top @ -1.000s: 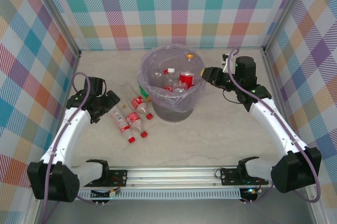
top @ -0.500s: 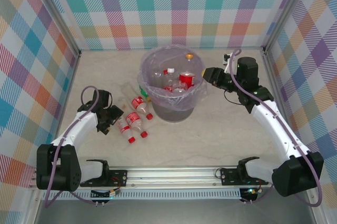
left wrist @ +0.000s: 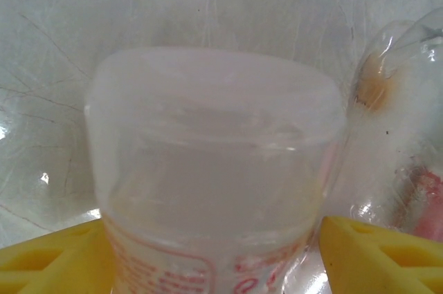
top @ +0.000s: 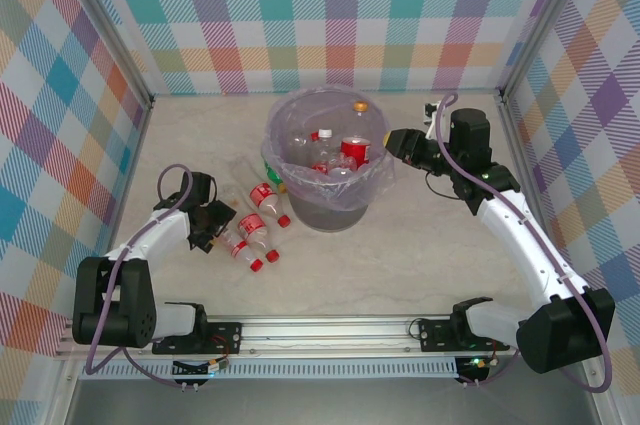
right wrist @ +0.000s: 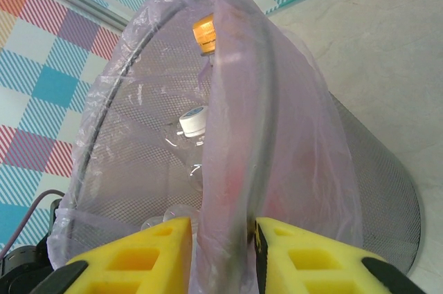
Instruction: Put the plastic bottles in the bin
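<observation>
Top external: grey mesh bin [top: 330, 213], lilac-bagged, mid-table, with several plastic bottles [top: 340, 153] inside; more red-capped bottles [top: 262, 207] lie on the table [top: 420, 245] just left of it. Left wrist: the left gripper [top: 213, 229] has its yellow fingers [left wrist: 48, 259] apart on either side of one clear bottle [left wrist: 214, 169]; whether they press it cannot be told. Right wrist: the right gripper [right wrist: 221, 228] is part open at the bin's bagged right rim.

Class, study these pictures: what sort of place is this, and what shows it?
Probably a robotics test cell: checked panels wall in a tabletop, two robot arms are bolted to a rail at its near edge, and a lined bin and plastic bottles sit between them.
</observation>
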